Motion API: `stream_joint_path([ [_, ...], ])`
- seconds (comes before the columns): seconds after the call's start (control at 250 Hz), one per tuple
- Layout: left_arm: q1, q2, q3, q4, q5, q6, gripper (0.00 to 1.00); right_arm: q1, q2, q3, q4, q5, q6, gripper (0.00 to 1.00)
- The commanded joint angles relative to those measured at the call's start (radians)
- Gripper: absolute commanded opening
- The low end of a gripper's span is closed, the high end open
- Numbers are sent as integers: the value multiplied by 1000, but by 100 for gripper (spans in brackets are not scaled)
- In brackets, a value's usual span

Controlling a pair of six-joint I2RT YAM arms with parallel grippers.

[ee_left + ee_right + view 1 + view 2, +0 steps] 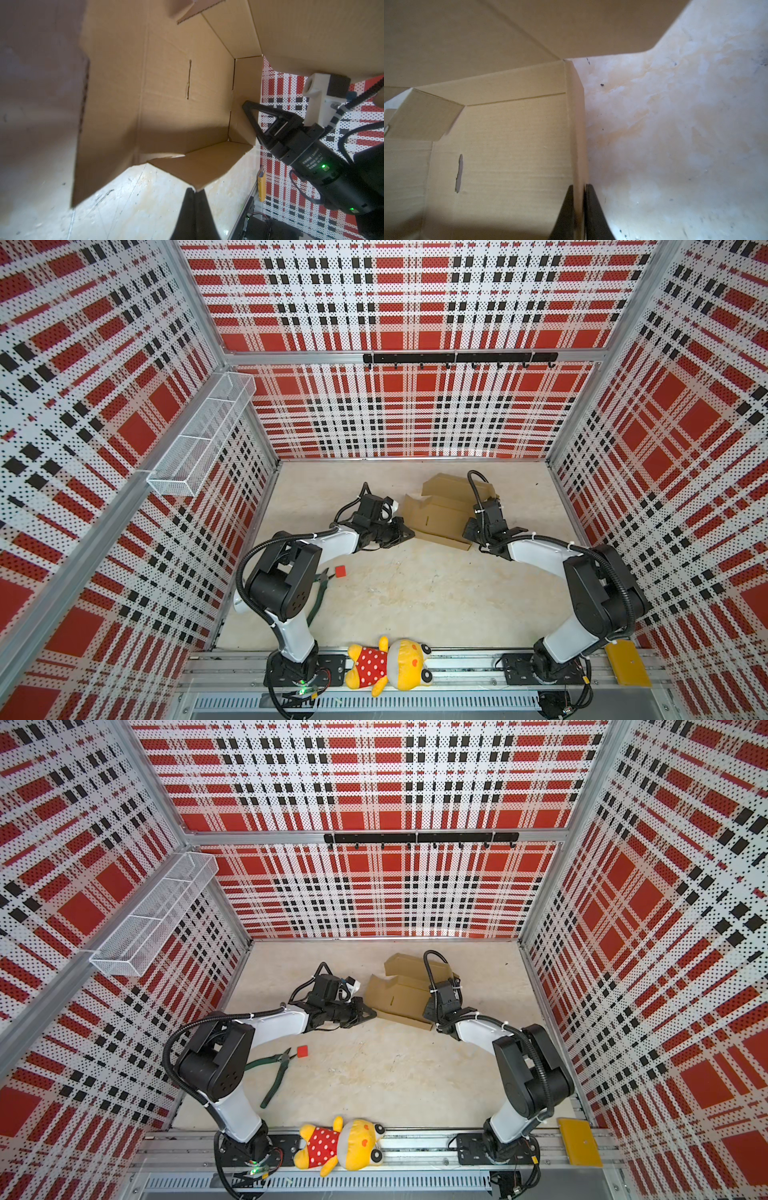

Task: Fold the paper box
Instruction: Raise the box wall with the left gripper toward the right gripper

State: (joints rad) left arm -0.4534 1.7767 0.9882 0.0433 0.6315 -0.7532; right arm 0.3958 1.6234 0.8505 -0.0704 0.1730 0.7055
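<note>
The paper box (442,510) (401,992) is brown corrugated cardboard lying half folded toward the back of the floor, with side walls and flaps partly raised. My right gripper (579,186) (471,531) is shut on the box's raised right side wall (576,124); the cardboard edge runs between its fingertips. In the left wrist view one of its fingers (252,118) rests against that wall. My left gripper (195,190) (409,534) (372,1014) is shut at the box's left front corner. Its tips touch the corner of a low flap (197,166), with nothing seen between them.
A small red cube (340,571) and green-handled pliers (276,1073) lie on the floor by the left arm. A yellow plush toy (388,666) and a yellow flat plate (627,664) rest on the front rail. A wire basket (199,439) hangs on the left wall.
</note>
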Motion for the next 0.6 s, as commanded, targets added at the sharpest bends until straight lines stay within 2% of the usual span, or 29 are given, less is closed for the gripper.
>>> stream_joint_path([
  [0.0,-14,20,37,15,10,15,0,3,-2,-5,55,-29,23,12],
  [0.596,-10,58,79,42,46,23,0,49,-25,-39,119,-53,-10,12],
])
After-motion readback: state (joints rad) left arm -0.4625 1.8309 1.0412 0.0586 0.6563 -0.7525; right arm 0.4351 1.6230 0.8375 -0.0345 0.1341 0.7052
